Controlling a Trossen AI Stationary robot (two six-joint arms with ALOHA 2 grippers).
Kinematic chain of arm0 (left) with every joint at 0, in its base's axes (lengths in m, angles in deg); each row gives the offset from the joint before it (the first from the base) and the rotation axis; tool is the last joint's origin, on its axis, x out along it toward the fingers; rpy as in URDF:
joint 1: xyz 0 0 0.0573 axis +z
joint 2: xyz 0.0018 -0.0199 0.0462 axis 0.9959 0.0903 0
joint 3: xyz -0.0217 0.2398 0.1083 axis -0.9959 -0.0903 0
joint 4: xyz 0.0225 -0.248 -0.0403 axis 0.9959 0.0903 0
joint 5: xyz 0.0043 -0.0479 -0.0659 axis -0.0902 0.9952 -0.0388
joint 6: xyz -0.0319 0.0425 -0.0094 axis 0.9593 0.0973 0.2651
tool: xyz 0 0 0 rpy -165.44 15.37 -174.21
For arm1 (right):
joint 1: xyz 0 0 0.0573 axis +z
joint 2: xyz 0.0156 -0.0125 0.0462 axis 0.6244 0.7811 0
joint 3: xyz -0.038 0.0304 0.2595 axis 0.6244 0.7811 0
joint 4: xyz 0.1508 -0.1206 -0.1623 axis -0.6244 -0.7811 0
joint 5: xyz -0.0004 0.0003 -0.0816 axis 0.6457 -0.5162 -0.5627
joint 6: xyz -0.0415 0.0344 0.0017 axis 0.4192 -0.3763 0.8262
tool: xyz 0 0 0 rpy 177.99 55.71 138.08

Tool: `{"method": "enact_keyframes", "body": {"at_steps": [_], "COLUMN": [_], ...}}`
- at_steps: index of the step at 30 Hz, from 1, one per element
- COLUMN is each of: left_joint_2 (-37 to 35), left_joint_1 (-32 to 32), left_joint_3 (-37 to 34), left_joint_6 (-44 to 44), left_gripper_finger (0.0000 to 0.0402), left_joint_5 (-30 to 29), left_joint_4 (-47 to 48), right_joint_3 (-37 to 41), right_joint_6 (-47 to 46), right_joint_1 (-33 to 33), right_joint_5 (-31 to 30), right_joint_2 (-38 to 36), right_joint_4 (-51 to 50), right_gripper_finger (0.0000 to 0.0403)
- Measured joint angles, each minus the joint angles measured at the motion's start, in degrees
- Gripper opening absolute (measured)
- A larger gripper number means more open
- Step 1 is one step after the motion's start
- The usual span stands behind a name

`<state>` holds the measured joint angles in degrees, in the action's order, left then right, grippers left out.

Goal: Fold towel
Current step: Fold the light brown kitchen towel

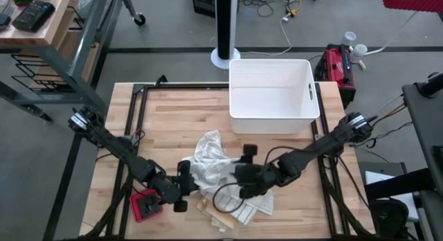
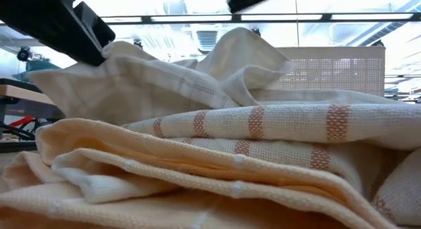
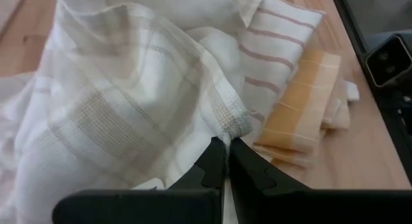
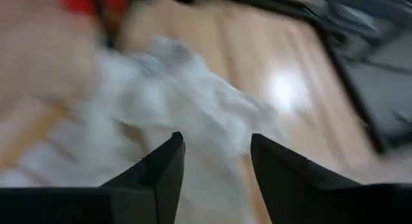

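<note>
With the left tool (image 3: 225,161) pinching the white towel's (image 3: 129,102) hem and the right tool (image 4: 215,176) parted above it, regripping another corner likely comes next.

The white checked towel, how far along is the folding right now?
Done: two folded towels, a striped one and an orange one, lie stacked at the table's front. In hand: the left gripper pinches the white checked towel by an edge; the right gripper is open above it. Left: it's crumpled, with no fold visible.
</note>
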<state>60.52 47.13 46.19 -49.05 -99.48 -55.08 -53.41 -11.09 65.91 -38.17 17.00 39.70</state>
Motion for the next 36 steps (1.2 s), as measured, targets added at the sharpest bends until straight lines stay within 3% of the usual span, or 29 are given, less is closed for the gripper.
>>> {"method": "enact_keyframes", "body": {"at_steps": [6, 15, 20, 23, 36], "left_joint_2": [-0.15, -0.26, -0.28, -0.31, -0.31], "left_joint_1": [0.0, 0.0, 0.02, 0.01, 0.0], "left_joint_3": [0.45, 0.5, 0.5, 0.5, 0.44], "left_joint_6": [-1.42, -2.38, -4.64, -5.08, -1.97], "left_gripper_finger": [0.0003, 0.0003, 0.0004, 0.0004, 0.0004], "left_joint_5": [-3.59, -4.49, -3.01, -2.46, -1.57], "left_joint_4": [-1.17, -2.6, -5.06, -5.34, -0.99], "right_joint_3": [-0.13, -4.61, -8.84, -10.94, -13.66], "right_joint_6": [10.4, 17.53, 20.77, 22.75, 22.11], "right_joint_1": [0.66, 0.49, 0.13, -0.24, -0.02], "right_joint_5": [9.34, 9.3, 4.38, 4.92, 6.3], "right_joint_2": [5.07, 14.69, 19.38, 21.63, 20.72], "right_joint_4": [10.1, 13.52, 13.3, 13.16, 10.04], "right_gripper_finger": [0.0167, 0.0151, 0.0139, 0.0129, 0.0069]}}
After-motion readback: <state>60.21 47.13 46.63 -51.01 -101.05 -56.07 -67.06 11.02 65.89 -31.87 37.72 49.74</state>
